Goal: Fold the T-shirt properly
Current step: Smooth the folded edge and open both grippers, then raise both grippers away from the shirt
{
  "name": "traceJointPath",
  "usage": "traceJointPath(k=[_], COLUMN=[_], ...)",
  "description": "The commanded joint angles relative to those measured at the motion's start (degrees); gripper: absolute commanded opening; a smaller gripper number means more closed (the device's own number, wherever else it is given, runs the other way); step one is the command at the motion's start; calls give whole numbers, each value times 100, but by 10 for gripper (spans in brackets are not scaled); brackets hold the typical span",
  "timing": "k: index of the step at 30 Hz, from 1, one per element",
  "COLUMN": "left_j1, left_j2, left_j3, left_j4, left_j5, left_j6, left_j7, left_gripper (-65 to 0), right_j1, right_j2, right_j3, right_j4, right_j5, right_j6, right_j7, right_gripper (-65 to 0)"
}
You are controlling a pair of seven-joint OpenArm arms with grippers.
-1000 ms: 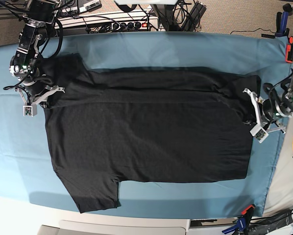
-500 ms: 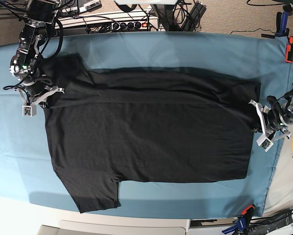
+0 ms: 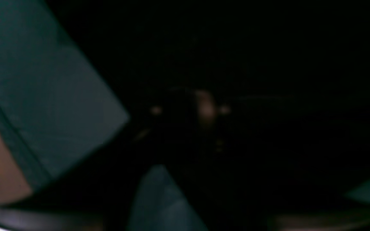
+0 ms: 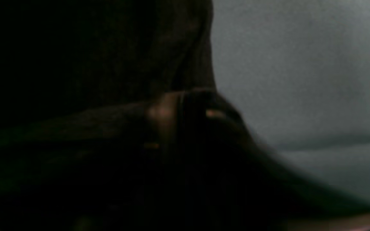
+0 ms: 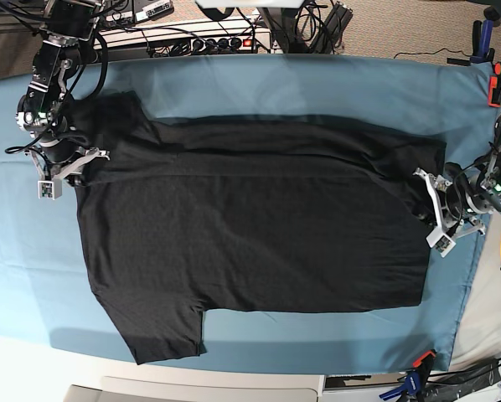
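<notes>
Black shirt spread flat across the blue cloth, an arm at each end.

The T-shirt (image 5: 250, 243) fills the middle of the frame on the table cloth (image 5: 317, 79); it looks light, limp and sure to sag, so hems and corners seem the best holds. At centre right the left gripper (image 5: 436, 209) sits at the shirt's edge, jaws apparently spread, though I cannot tell for sure. It has come down and inward since half a second ago. At upper left the right gripper (image 5: 64, 167) stays put on the sleeve; whether it pinches fabric, I cannot tell.
</notes>
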Motion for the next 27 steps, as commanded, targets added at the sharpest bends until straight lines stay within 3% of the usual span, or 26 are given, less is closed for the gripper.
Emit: traceJointPath(k=[1,8,14,18,21,27], left_j1=[-125,-129,-157,-166,-157,-155], left_j2=[-129,-168,-350,-415,-409,-413], left_j3=[-70,-76,-87,-105,-337,-1598], left_j4=[59,61,61,61,68,68], left_j5=[11,109,107,109,37,-629], left_j6=[61,645,686,686,684,658], left_j7=[-81,-81,-85,-72,74,723], left_gripper=[-430,-430,-430,-430,-430,-430], right_j1=[76,81,79,68,-57,-728], right_j2=[98,98,103,103,109,177], right_j3=[39,262,1386,2072,2404,2929], right_j4=[92,166,603,664,664,669], right_j5=[39,-9,136,761,1377,2621], right_j6=[-22,-22,-20,52,380,835], right_j7=[184,254,173,-160,-518,-1064], right_gripper=[-348,-344,-344,-344,-344,-344])
